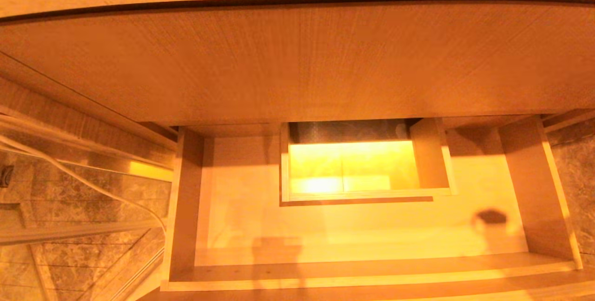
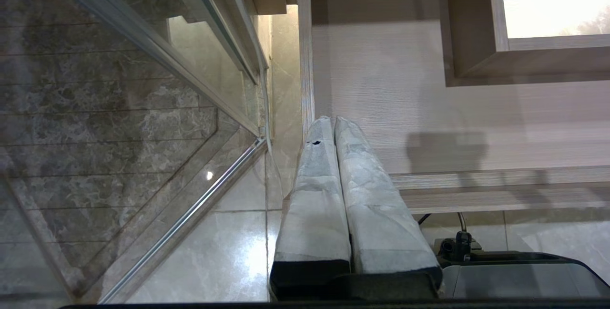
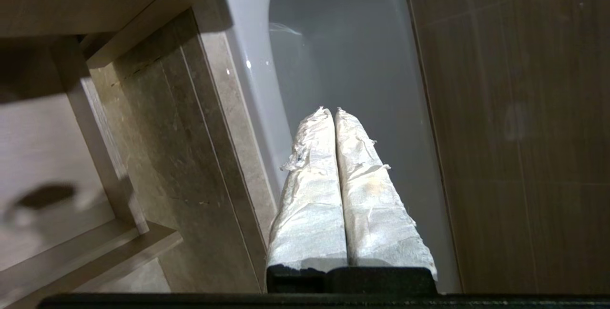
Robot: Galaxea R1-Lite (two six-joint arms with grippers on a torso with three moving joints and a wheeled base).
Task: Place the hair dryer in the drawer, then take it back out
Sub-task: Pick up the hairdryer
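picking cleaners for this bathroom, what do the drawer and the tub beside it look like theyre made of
The drawer looks like light wood-grain board, matte, likely laminate: fine straight grain lines. The tub beside it looks like glossy white acrylic or enamel: smooth curved walls with small highlights.

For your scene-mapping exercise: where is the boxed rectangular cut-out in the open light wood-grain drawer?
In the head view, the boxed rectangular cut-out stands at the mid-back of the open light wood-grain drawer, just under the wide wood panel.

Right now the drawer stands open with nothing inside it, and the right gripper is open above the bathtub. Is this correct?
Not quite. The right gripper is shut, its two wrapped fingers pressed together, as the right wrist view shows. The rest holds: the drawer stands open with nothing inside it, and the gripper is above the bathtub.
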